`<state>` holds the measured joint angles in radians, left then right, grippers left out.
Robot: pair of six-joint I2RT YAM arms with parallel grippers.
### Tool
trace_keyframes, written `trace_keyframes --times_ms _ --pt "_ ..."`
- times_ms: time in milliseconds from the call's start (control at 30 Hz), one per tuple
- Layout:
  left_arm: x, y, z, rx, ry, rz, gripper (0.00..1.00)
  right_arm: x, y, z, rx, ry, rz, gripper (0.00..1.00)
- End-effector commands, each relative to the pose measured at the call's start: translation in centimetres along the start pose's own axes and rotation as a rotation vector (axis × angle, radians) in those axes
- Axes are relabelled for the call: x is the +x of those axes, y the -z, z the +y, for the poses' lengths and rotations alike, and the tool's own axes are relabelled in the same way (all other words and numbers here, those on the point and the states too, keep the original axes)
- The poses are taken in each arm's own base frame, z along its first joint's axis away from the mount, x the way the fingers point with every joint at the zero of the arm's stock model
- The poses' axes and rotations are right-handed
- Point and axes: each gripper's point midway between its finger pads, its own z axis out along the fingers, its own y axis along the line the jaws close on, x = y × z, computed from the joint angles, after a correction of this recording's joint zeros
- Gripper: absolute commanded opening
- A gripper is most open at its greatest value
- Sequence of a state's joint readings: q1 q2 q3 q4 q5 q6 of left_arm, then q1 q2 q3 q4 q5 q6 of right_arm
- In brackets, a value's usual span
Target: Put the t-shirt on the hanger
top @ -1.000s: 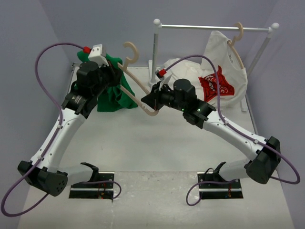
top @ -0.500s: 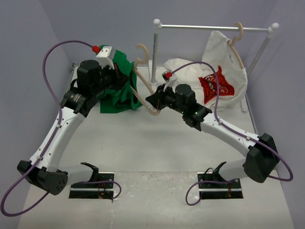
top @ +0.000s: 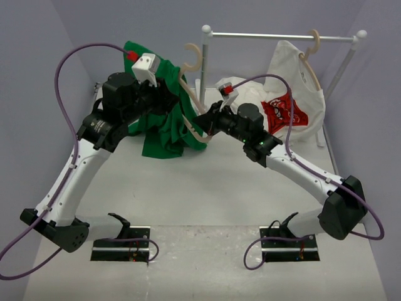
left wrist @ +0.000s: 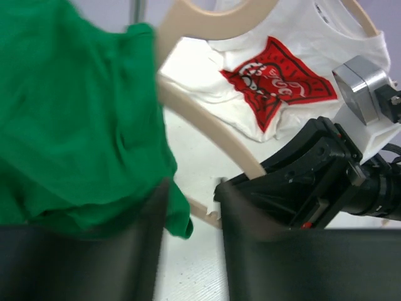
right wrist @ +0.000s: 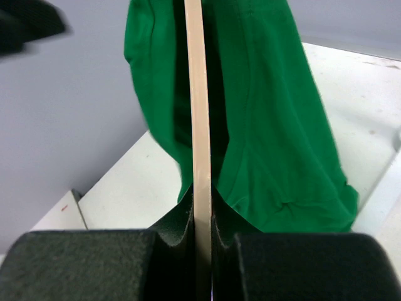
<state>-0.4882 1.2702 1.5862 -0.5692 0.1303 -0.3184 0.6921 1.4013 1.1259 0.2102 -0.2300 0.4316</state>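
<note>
Lighting: even, diffuse, bright; no glare | Shadows: faint and soft on the table beneath the arms | Overhead view: sharp throughout | Left wrist view: near fingers blurred, t-shirt soft-edged | Right wrist view: dark tip at upper left out of focus, hanger crisp.

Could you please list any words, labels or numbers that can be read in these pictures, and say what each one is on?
None can be read.
White shirt: its red graphic carries white lettering, too blurred to read in the left wrist view and too small in the top view.
Green t-shirt: plain, no print.
Hanger: no marking visible.
</note>
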Motion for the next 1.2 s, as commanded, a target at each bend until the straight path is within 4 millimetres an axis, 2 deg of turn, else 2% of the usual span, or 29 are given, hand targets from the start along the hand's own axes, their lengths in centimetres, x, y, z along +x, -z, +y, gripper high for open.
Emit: trace_keyframes --times_ms 0,33,167,267,333,433,533,567,600,633,767,800,933,1033,1100,1167 --pt "-3.9 3.4 2.7 -0.220 -0.042 -0.084 0.69 -4.4 1.7 -0.2 -0.101 -0.028 -0.196 0.00" --pt "-4.8 4.0 3.1 -0.252 -0.051 -0.107 0.79 -4.3 2.1 -0.3 -0.121 -0.021 -0.207 0.00" --pt "-8.7 5.8 3.3 -0.308 -0.091 -0.206 1.00 -3.8 3.6 -0.8 -0.154 0.032 -0.229 0.00" --pt "-10.7 5.8 2.6 -0.270 -0.181 -0.275 1.00 -3.3 4.4 -1.6 -0.164 0.083 -0.217 0.00" --pt "-12.8 5.9 0.7 -0.170 -0.333 -0.370 1.00 -2.1 5.8 -2.2 -0.171 0.152 -0.201 0.00" --pt "-13.4 5.0 -2.2 -0.002 -0.583 -0.425 1.00 -0.6 8.0 -3.3 -0.168 0.241 -0.194 0.00" --pt "-11.8 3.3 -4.6 0.171 -0.803 -0.409 1.00 0.9 10.0 -4.5 -0.167 0.306 -0.180 0.00" --pt "-11.0 3.1 -5.6 0.245 -0.876 -0.400 1.00 1.2 10.7 -4.5 -0.182 0.331 -0.177 0.00" --pt "-9.0 2.4 -6.8 0.367 -0.922 -0.361 1.00 1.3 11.2 -4.5 -0.190 0.360 -0.177 0.00" --pt "-8.4 2.1 -7.1 0.407 -0.982 -0.357 1.00 1.1 12.0 -4.1 -0.206 0.392 -0.189 0.00" --pt "-5.4 1.6 -9.1 0.624 -1.026 -0.278 0.97 2.0 13.6 -3.7 -0.242 0.497 -0.188 0.00" --pt "-5.4 1.8 -9.5 0.654 -1.028 -0.271 0.96 2.2 13.9 -3.6 -0.259 0.520 -0.184 0.00" --pt "-3.5 0.4 -9.3 0.721 -1.007 -0.170 0.92 2.5 15.1 -2.5 -0.321 0.605 -0.169 0.00" --pt "-0.9 0.3 -9.1 0.804 -0.983 -0.057 0.88 2.8 15.1 -2.9 -0.317 0.663 -0.098 0.00" --pt "0.4 0.4 -8.9 0.839 -0.964 -0.005 0.79 2.8 15.2 -3.5 -0.292 0.670 -0.062 0.00" --pt "1.1 0.5 -8.9 0.855 -0.956 0.013 0.65 2.4 15.4 -3.7 -0.277 0.676 -0.066 0.00"
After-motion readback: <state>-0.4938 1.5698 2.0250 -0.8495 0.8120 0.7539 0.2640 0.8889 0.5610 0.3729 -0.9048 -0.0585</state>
